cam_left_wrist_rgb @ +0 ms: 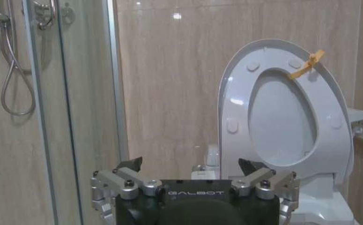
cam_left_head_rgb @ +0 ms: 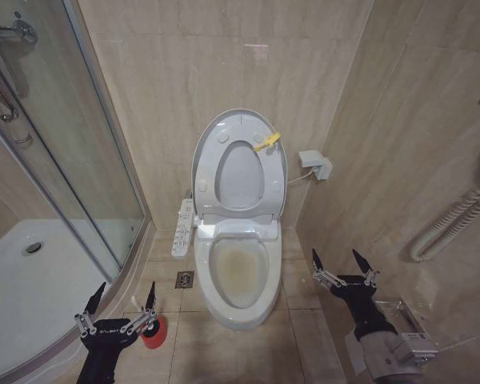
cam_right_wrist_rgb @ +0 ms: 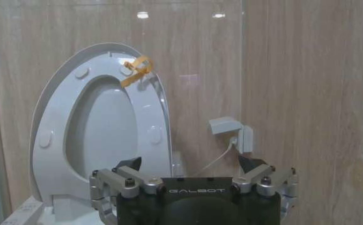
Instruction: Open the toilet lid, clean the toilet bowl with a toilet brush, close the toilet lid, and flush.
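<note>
The toilet lid [cam_left_head_rgb: 240, 176] stands raised against the back wall with the white seat ring [cam_left_head_rgb: 210, 168] up in front of it and a yellow clip [cam_left_head_rgb: 266, 142] on the upper rim. Below, the toilet bowl [cam_left_head_rgb: 206, 280] lies uncovered. The toilet brush is partly hidden; its red holder [cam_left_head_rgb: 154, 332] sits on the floor beside my left gripper [cam_left_head_rgb: 128, 284], which is open and empty, left of the bowl. My right gripper [cam_left_head_rgb: 334, 253] is open and empty, right of the bowl. Both wrist views face the lid [cam_left_wrist_rgb: 281, 122] [cam_right_wrist_rgb: 109, 126] past the open left gripper [cam_left_wrist_rgb: 189, 163] and right gripper [cam_right_wrist_rgb: 188, 160].
A glass shower enclosure [cam_left_head_rgb: 88, 160] with a white curved tray [cam_left_head_rgb: 32, 272] fills the left. A bidet control panel [cam_left_head_rgb: 182, 228] hangs on the toilet's left side above a floor drain [cam_left_head_rgb: 184, 280]. A wall box [cam_left_head_rgb: 316, 164] and a white hose [cam_left_head_rgb: 456, 224] are on the right wall.
</note>
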